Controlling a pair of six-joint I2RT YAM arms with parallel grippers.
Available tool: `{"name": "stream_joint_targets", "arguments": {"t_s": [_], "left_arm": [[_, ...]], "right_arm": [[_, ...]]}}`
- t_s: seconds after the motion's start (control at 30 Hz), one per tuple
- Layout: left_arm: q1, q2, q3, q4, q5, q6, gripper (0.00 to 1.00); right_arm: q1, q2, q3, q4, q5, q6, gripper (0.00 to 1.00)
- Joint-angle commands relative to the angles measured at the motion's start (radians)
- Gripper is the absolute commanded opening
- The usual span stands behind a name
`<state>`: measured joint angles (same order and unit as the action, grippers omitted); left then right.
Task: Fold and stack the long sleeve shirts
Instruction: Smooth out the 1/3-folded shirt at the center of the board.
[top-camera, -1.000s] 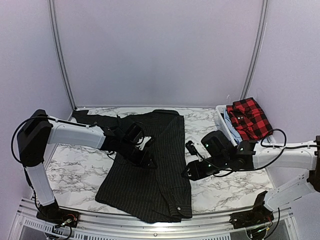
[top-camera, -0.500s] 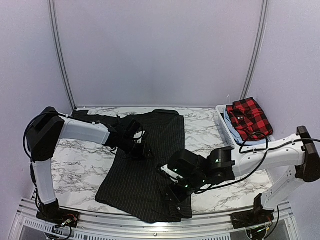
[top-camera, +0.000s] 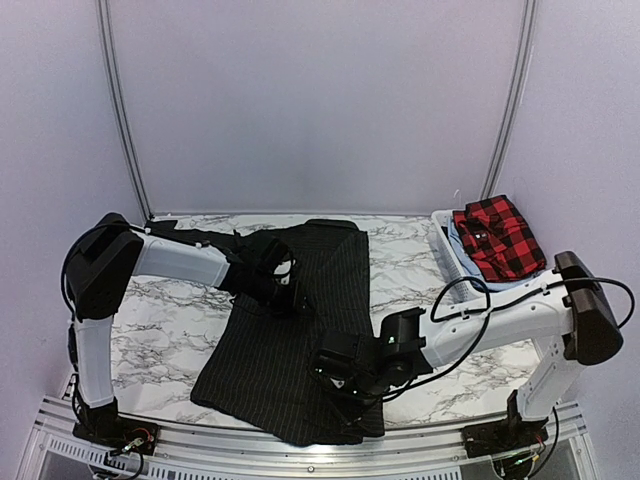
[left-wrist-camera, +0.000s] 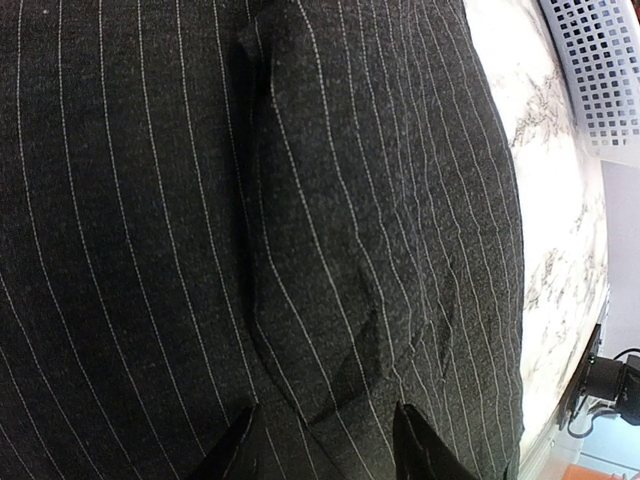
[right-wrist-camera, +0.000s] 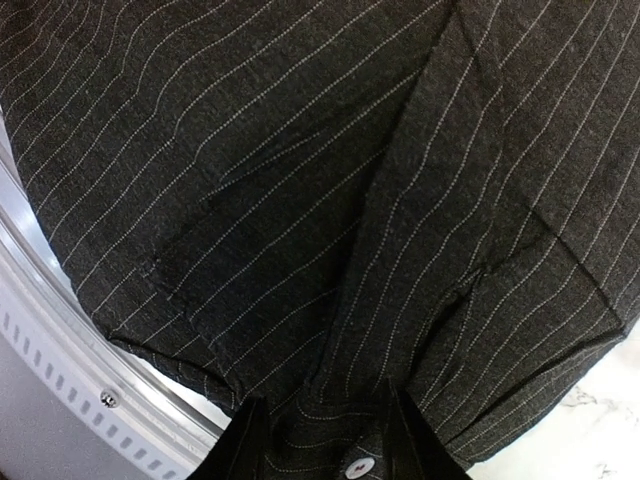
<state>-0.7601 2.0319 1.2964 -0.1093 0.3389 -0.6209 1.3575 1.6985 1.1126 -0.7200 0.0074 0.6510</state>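
Left gripper: half open astride black shirt, nothing pinched.
Right gripper: likewise, over button.
Advice: close fully before lifting.

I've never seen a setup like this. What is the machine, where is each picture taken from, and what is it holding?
Two robot arms, the left arm and right arm, stand at the near edge of a marble table. One picture looks down from above; the other two come from wrist cameras. A black pinstriped shirt lies spread on the table; a red checked shirt rests in a white basket. Both arms' jaws are down on the black shirt, slightly apart; whether they grip it is unclear.
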Motion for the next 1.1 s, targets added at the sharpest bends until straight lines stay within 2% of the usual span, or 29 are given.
{"name": "stream_joint_targets", "arguments": {"t_s": [0.0,0.27,0.43,0.57,0.67,0.8,0.87,0.93,1.07], "left_arm": [[0.011,0.028,0.032,0.009,-0.011,0.003,0.44],[0.013,0.066,0.069,0.010,-0.005,-0.005,0.37],[0.013,0.082,0.093,0.010,0.002,-0.008,0.33],[0.013,0.087,0.103,0.012,0.007,-0.012,0.25],[0.013,0.082,0.107,0.014,0.009,-0.014,0.17],[0.013,0.065,0.111,0.014,0.007,-0.016,0.08],[0.013,0.055,0.111,0.014,0.001,-0.016,0.04],[0.015,0.045,0.110,0.014,-0.002,-0.019,0.00],[0.021,0.025,0.109,0.016,-0.007,-0.027,0.00]], "right_arm": [[0.006,0.011,0.058,-0.032,0.046,0.008,0.31],[0.006,0.027,0.078,-0.030,0.040,-0.005,0.19],[0.006,0.038,0.082,-0.029,0.029,-0.011,0.29],[0.006,0.045,0.080,-0.029,0.026,-0.010,0.29],[0.006,0.044,0.084,-0.031,0.033,-0.011,0.23],[0.006,0.039,0.102,-0.045,0.052,-0.012,0.06],[0.006,0.042,0.115,-0.057,0.062,-0.017,0.00],[0.006,0.043,0.133,-0.076,0.073,-0.020,0.00],[0.006,0.046,0.170,-0.105,0.081,-0.036,0.00]]}}
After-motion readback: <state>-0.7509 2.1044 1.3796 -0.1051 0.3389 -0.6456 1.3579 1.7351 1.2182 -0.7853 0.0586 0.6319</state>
